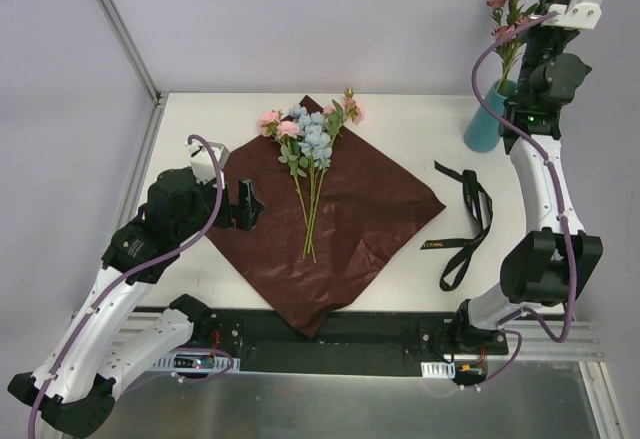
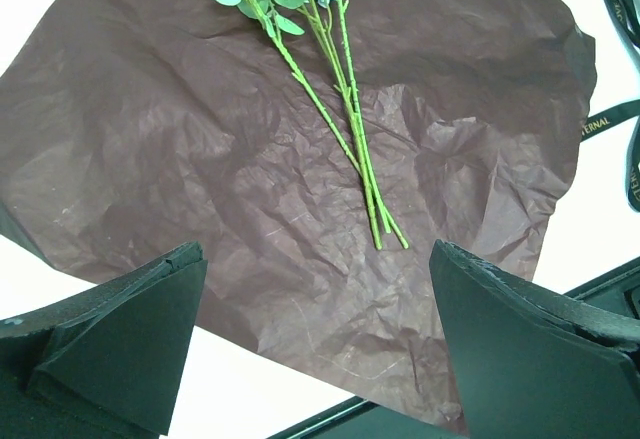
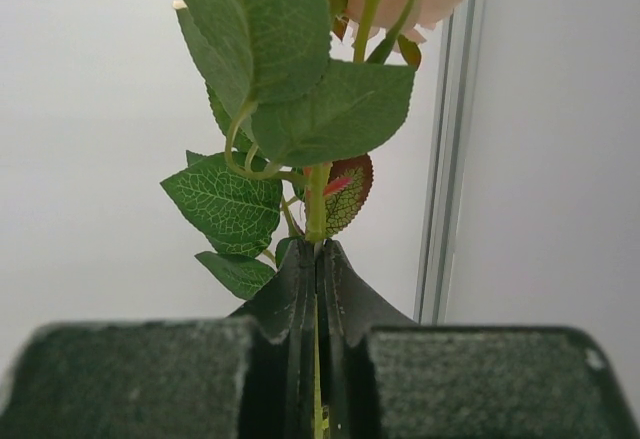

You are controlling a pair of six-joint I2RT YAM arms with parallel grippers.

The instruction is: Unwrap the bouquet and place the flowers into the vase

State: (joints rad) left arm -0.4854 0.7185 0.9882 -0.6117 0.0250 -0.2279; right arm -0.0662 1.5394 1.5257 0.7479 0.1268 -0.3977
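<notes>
Teal vase (image 1: 484, 124), upper right: pinches leafy stem (image 3: 318, 204) in closed right end effector (image 3: 317, 256) above it, likely for lowering. Holds left end effector (image 2: 318, 254) spread wide over maroon paper (image 2: 200, 179), ready for remaining flowers (image 1: 310, 144).

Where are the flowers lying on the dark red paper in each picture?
Top external: the flowers lie at centre, on the paper.
Left wrist: flowers top middle, blooms mostly cut off.
Right wrist: not in it.
Shared landmark: black ribbon, right of the paper in both.
</notes>
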